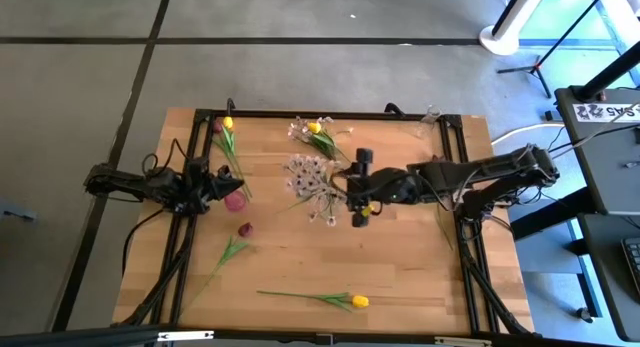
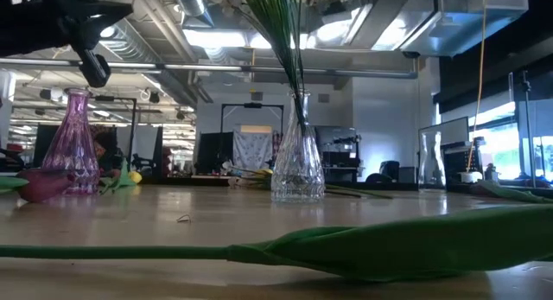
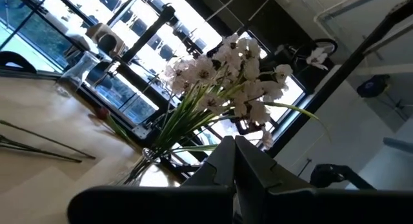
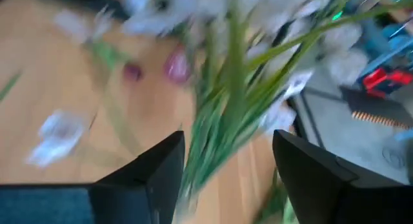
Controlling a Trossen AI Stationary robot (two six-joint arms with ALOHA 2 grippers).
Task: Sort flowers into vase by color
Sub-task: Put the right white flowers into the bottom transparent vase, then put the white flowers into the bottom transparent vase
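On a pale wooden counter (image 1: pixel 400 267), the right pincer (image 1: pixel 360 195) hangs released at the stems of the pale pink-white blossom spray (image 1: pixel 312 177) standing in a clear glass vase (image 2: pixel 298 169) at centre. The left pincer (image 1: pixel 226 183) waits clenched at nine o'clock. Light, limp stems look best gripped low.

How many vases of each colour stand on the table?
Pink vase: 1
Clear vases: 2, the vase with green stems and the empty vase
Total: 3
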